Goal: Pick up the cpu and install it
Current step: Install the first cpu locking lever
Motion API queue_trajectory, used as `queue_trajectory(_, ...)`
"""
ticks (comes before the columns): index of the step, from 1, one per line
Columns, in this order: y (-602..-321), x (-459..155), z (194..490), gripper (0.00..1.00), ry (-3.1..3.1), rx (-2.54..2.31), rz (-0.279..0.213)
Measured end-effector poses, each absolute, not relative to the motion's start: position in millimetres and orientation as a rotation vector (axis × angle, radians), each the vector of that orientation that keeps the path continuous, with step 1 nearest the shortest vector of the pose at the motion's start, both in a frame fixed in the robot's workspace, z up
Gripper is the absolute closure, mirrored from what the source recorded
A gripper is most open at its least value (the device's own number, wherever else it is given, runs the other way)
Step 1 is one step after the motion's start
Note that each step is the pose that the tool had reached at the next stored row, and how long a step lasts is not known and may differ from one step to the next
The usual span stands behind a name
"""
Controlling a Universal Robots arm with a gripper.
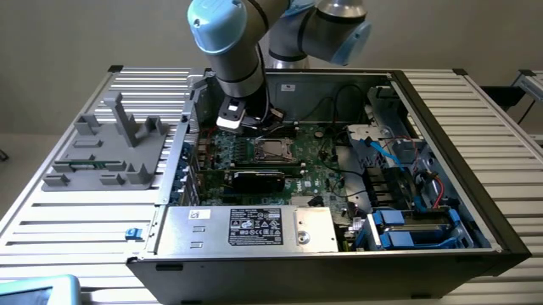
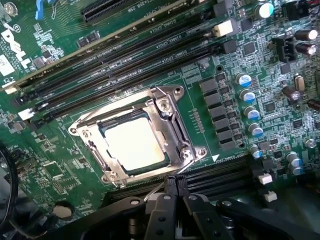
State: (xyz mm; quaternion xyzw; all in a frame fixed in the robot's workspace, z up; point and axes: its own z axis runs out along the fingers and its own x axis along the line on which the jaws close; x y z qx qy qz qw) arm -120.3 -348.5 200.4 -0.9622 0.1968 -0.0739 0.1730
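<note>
The cpu point(image 2: 134, 146) lies flat in the socket point(image 2: 167, 106) on the green board, inside the metal frame, so placing looks done and securing seems the step in hand. The gripper point(image 2: 174, 183) is closed and empty, its tips just beside the frame's edge. Any push here calls for care around the thin lever point(image 2: 154, 191).

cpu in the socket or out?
In. The cpu lies flat inside the socket's metal frame, silver top showing. The shut gripper sits beside the frame, holding nothing.

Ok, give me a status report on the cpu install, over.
Fingers shut, nothing in them, tips at the socket's edge. Cpu lying in the socket, silver top showing. Nothing on top of it.
</note>
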Motion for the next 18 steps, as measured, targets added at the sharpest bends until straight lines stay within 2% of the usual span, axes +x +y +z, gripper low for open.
queue_trajectory(18,-344.8,-130.3,200.5,0.88,0.564,-2.725,-0.209)
